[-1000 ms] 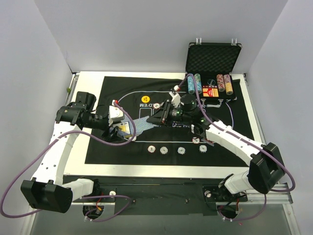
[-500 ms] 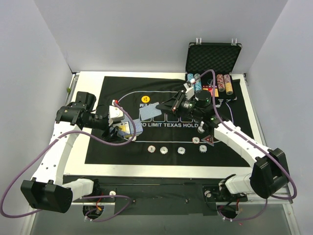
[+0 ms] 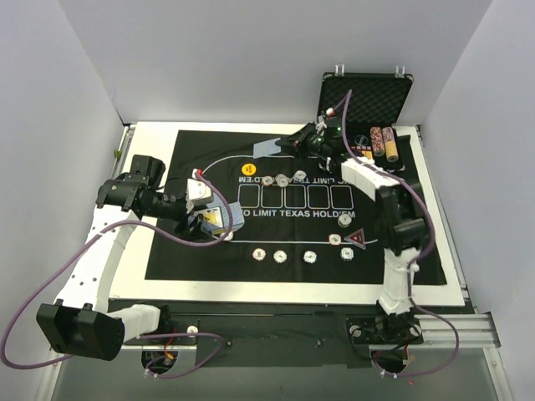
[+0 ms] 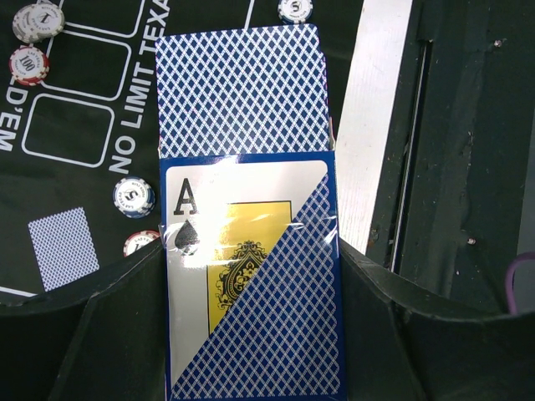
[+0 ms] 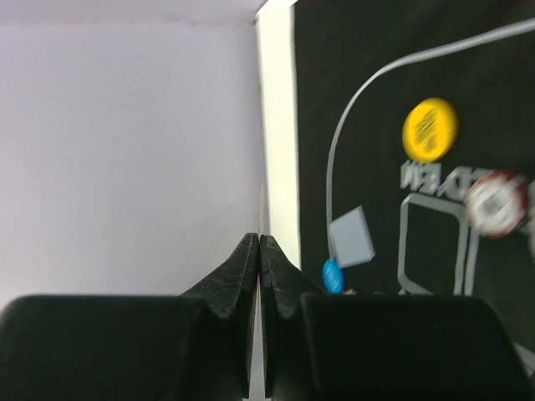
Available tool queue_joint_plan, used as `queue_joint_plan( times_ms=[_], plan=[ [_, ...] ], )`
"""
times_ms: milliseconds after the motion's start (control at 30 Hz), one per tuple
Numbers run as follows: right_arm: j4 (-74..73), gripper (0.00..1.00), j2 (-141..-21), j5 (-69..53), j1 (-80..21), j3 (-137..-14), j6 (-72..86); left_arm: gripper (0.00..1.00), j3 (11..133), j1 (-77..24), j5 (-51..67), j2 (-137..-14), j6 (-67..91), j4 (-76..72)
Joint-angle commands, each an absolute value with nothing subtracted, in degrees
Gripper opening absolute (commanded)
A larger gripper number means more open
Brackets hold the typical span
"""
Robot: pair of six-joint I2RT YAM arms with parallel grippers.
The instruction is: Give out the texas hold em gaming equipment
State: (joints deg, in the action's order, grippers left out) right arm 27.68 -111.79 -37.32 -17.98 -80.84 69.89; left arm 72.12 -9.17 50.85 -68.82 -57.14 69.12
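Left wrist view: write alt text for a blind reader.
The left gripper clamps a blue diamond-backed card pack showing an ace of spades, above a black printed felt mat with striped round poker chips and one face-down card.

Blue-backed card deck shows ace; lone card pinched.

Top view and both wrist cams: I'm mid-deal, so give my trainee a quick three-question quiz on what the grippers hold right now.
1. True or false: the left gripper is open and empty.
2. The right gripper is: A open; B shut on a card; C shut on nothing.
3. Fill in: the button disc beside the D'EM lettering is ____.
Key: 1 false, it is shut on the card deck; 2 B; 3 yellow.
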Motion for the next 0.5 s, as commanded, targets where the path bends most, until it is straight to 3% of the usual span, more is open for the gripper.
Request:
queue_joint_plan(
  times_ms=[0, 233, 467],
  plan=[
    [27.43, 0.00, -124.61, -35.43, -16.00, -92.18, 68.47, 0.12, 74.71, -8.96, 53.88, -68.91, -57.22, 67.32],
    [11.62, 0.00, -137.18, -29.80, -15.73, -110.36, 60.13, 0.12, 74.88, -8.70, 53.17, -68.99, -58.09, 68.46],
    [3.53, 0.02, -141.50, -26.81, -15.99, -115.66, 56.70, 0.12, 74.79, -8.53, 53.61, -69.43, -58.27, 68.91]
  ],
)
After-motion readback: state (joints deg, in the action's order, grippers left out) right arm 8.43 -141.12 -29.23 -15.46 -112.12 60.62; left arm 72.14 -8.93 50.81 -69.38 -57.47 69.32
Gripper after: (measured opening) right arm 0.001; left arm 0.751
